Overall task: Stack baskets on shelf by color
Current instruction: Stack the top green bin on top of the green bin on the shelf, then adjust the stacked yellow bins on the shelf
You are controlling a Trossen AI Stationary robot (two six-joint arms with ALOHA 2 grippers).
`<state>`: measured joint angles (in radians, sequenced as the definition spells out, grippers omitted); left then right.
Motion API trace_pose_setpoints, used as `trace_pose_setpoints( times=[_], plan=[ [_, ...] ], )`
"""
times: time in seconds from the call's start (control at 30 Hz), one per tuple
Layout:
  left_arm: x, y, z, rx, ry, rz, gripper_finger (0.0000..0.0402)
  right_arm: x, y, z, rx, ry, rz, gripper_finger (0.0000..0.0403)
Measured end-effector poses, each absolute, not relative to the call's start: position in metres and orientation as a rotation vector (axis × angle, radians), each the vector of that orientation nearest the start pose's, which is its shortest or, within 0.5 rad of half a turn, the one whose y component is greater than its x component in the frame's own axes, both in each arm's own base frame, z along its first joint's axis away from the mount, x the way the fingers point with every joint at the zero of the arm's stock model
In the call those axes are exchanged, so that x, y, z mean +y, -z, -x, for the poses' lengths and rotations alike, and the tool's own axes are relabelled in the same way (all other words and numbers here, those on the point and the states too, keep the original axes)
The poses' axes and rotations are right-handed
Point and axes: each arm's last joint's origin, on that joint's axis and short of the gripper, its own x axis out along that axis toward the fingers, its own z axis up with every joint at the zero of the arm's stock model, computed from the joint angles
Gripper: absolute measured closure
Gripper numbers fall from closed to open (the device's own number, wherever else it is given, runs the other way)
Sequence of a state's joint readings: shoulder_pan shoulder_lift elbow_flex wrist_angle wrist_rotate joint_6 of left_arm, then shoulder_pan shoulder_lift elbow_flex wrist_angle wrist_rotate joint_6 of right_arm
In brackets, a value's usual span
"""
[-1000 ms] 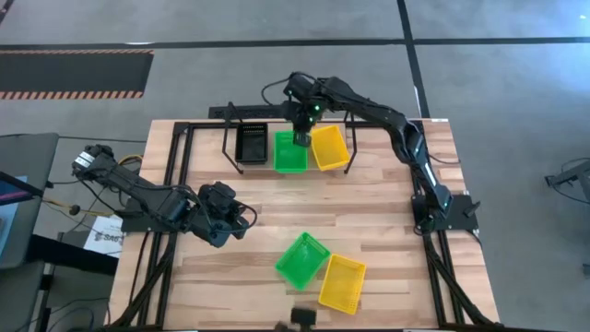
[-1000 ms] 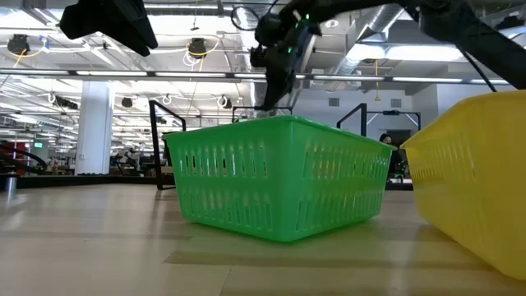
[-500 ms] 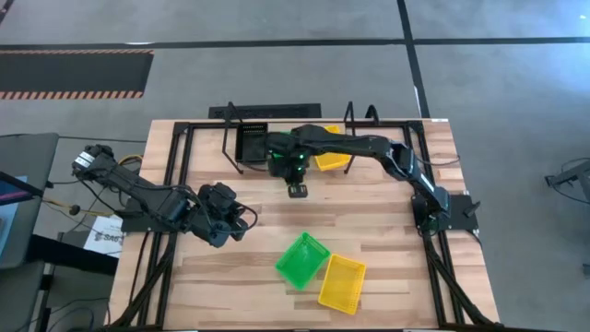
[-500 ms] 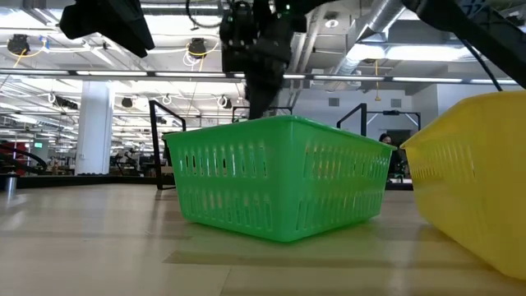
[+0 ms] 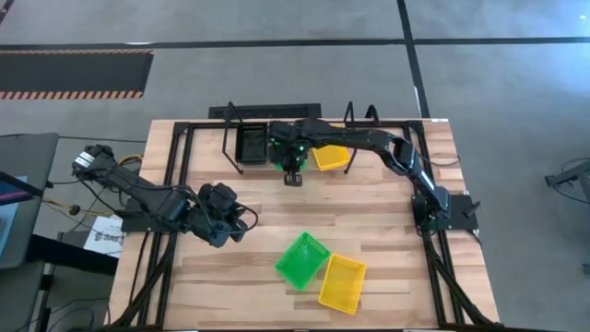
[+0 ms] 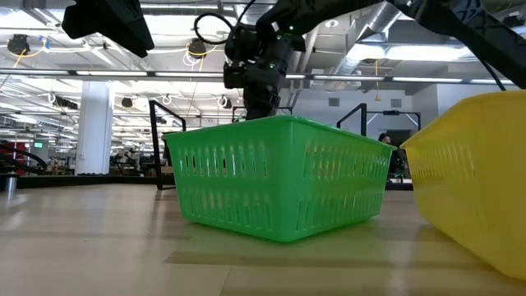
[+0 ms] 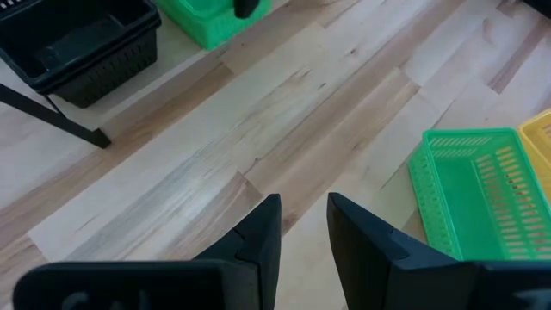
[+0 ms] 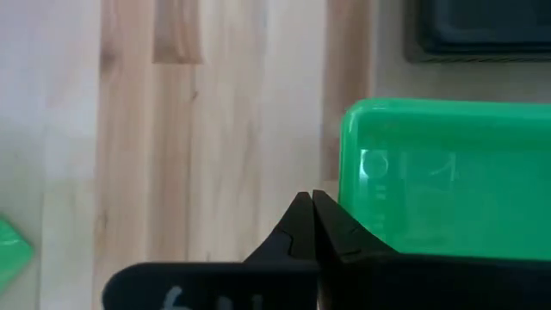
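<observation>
since half a sec ago the right gripper (image 5: pixel 293 178) has pulled back a bit toward the shelf (image 5: pixel 230 148); a sec ago it was up over the shelf's green basket (image 5: pixel 279 150). now it hangs just in front of that basket, jaws clenched on nothing. the wrist view shows both tips pressed together over bare wood. left gripper (image 5: pixel 241 219) waits over the table's (image 5: pixel 387 221) left-middle, jaws partly apart, holding nothing.

surface: table is pale wood planks w/ visible grain and seams, set on a black metal frame. floor around it is grey concrete w/ dark joint lines and a dark striped mat at upper left. low view looks into a big hall w/ white columns, ceiling ducts and long strip lights.

shelf sits at the table's far edge: light plank w/ black wire uprights at the ends. on it, left to right: black basket (image 5: pixel 251 142), the green one, yellow basket (image 5: pixel 330 157), the yellow one tilted askew. how many are stacked in each, can't tell.

near the front edge lie a loose green basket (image 5: pixel 302 260) and a loose yellow basket (image 5: pixel 342 281), side by side, touching or nearly so, both turned at an angle. all baskets are rectangular moulded plastic, glossy, w/ slotted mesh walls and a smooth rim.
</observation>
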<state>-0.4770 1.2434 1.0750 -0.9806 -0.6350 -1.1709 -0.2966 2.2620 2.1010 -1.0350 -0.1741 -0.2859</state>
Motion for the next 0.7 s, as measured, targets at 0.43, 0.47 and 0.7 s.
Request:
trace_pose_setpoints(
  times=[0.43, 0.47, 0.7],
  plan=[
    [-0.087, -0.289, -0.207, 0.726, -0.656, 0.468, 0.0318, -0.133, -0.243, -0.449, 1.197, -0.046, -0.065, 0.0403],
    [-0.088, -0.289, -0.207, 0.725, -0.656, 0.470, 0.0318, -0.127, -0.246, -0.449, 1.198, -0.055, -0.059, 0.0403],
    [-0.088, -0.289, -0.207, 0.722, -0.657, 0.470, 0.0318, -0.111, -0.269, -0.432, 1.310, 0.086, 0.083, 0.0403]
  ],
)
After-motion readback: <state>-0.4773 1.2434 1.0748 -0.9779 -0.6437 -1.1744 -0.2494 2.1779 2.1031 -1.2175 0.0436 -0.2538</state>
